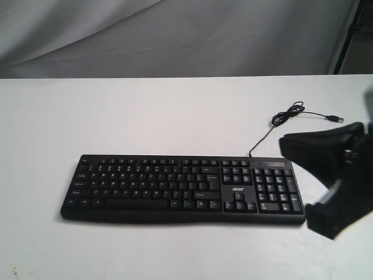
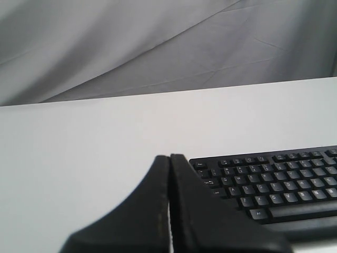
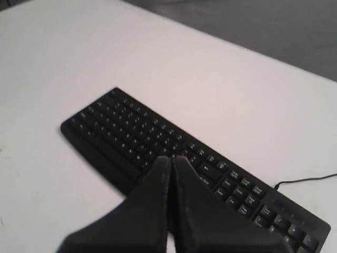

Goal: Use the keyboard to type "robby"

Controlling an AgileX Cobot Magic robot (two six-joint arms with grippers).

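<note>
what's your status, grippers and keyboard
Left gripper shut, right gripper shut, neither on the keyboard. Keyboard flat on table. Cable trails behind, nothing over the keys.

One keyboard (image 1: 180,186); one cable (image 1: 272,123) ending in one plug (image 1: 335,118); one table (image 1: 175,116); two grippers, left gripper (image 2: 169,157) and right gripper (image 3: 171,158), two fingers (image 2: 157,190) each.

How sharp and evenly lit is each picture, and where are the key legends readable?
Exterior view: soft even light, no glare; keyboard in focus, legends tiny but visible. Left wrist view: left gripper close and slightly soft, some legends readable. Right wrist view: whole frame blurred, right gripper smeared, legends only pale dots.
</note>
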